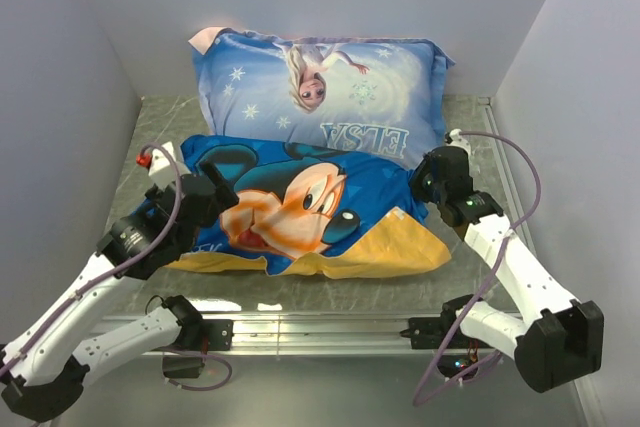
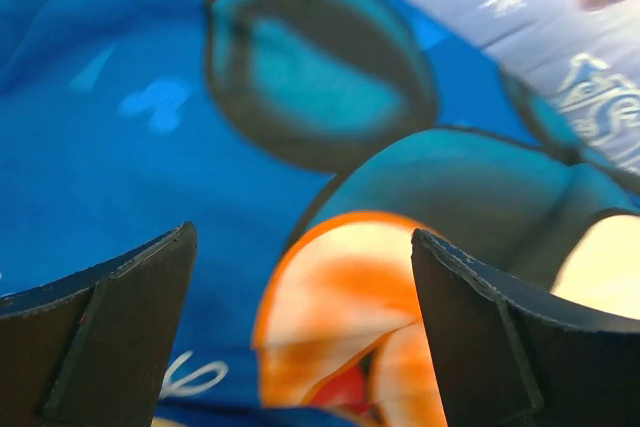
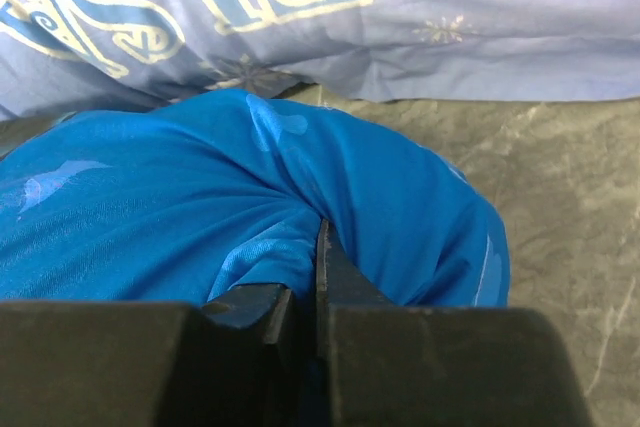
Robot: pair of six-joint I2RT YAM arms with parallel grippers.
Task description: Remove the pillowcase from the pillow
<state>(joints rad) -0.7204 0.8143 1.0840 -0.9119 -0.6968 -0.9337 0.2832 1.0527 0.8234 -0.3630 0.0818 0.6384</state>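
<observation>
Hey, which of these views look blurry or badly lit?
Left wrist view: pillowcase print soft and smeared, left hand edges sharper. Right wrist view: fabric folds crisp, right hand dark and featureless. Top view: even light, sharp, no glare.

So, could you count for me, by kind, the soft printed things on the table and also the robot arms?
Mickey pillowcase: 1
Elsa pillow: 1
Robot arms: 2 (left arm, right arm)
Total: 4
</observation>
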